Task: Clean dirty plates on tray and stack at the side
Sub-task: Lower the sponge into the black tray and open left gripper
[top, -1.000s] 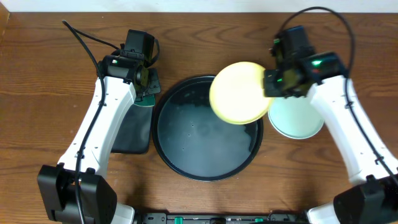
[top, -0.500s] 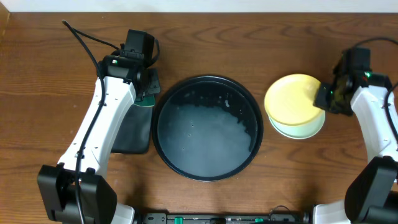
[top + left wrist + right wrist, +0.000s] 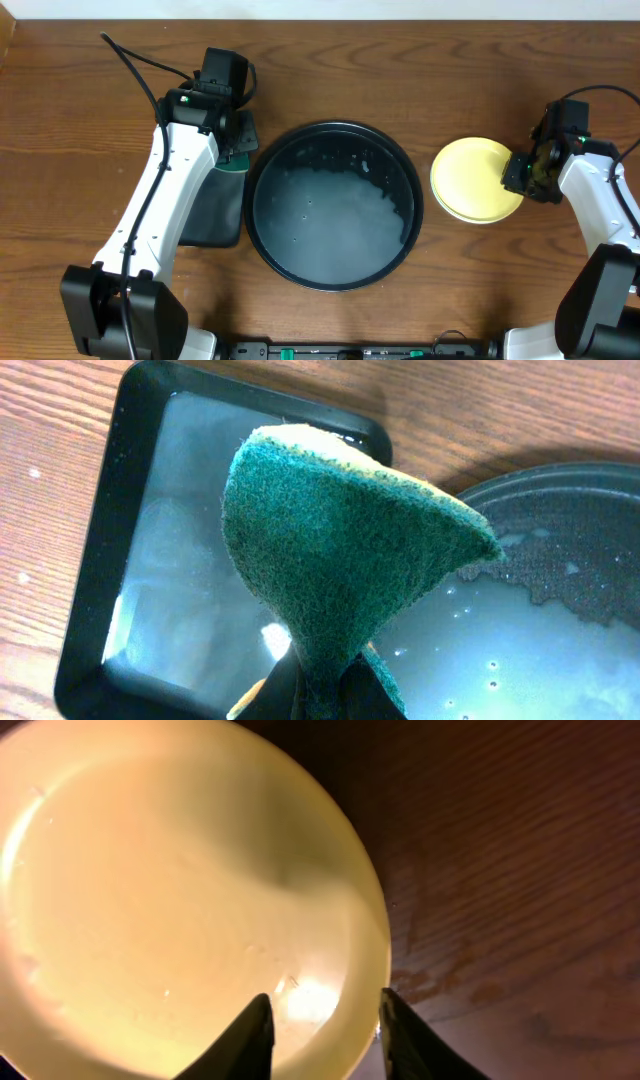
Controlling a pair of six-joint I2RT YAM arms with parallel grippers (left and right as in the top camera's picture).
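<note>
The pale yellow plate (image 3: 475,178) lies flat at the right of the table, on top of the stack; the mint-blue plates under it are all but hidden. My right gripper (image 3: 520,175) is at the plate's right edge, its fingers (image 3: 325,1030) apart on either side of the rim of the plate (image 3: 180,890). The large round black tray (image 3: 255,215) in the middle holds only foamy water. My left gripper (image 3: 232,150) is shut on a green sponge (image 3: 340,540), held above the gap between the two trays.
A smaller rectangular black tray (image 3: 210,215) with water in it sits left of the round tray and also shows in the left wrist view (image 3: 110,510). Bare wooden table (image 3: 80,150) lies around both trays and the stack.
My right gripper carried the yellow plate from over the round tray to the right, lowered it onto the stack and opened. The left arm has not moved.
</note>
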